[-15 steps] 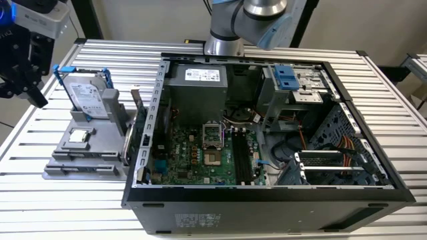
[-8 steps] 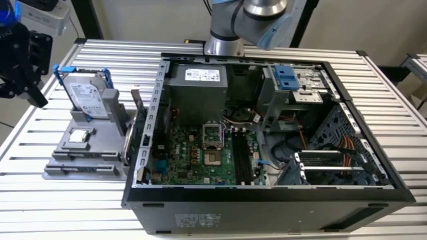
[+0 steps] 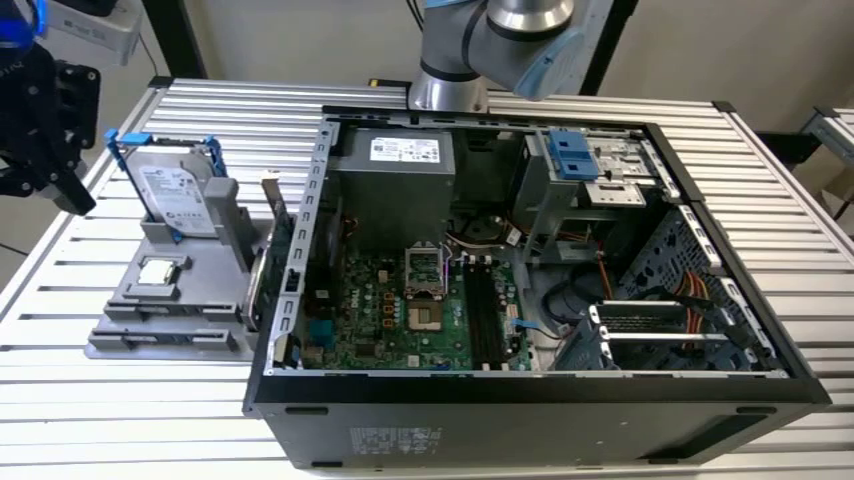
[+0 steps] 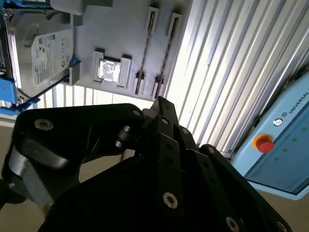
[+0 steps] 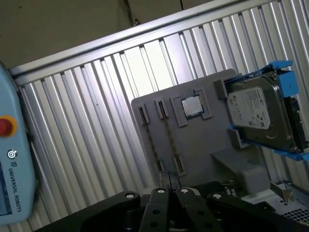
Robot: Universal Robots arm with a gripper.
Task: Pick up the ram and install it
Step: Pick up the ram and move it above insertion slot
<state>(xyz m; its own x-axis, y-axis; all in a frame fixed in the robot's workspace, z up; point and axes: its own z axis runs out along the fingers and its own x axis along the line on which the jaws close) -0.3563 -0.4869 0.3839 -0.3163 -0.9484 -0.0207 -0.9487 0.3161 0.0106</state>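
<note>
My black gripper [image 3: 70,195] hangs above the table at the exterior view's left, beside the grey parts holder [image 3: 147,300] and apart from it. Its fingers meet at the tips in both wrist views [image 4: 161,103] [image 5: 169,191], with nothing between them. The holder has two long narrow slots [image 5: 166,140] [image 4: 166,50], each with only a thin dark line along it. I cannot tell whether either line is the ram seen edge-on. In the open computer case [image 3: 534,385], the dark memory slots [image 3: 483,312] run along the green motherboard; whether a ram sits in them I cannot tell.
A hard drive [image 3: 176,195] in a blue frame stands at the back of the holder, with a square silver chip [image 3: 158,270] in front of it. A green card [image 3: 263,285] stands between holder and case. A blue pendant [image 4: 280,145] with a red button lies off the table's edge.
</note>
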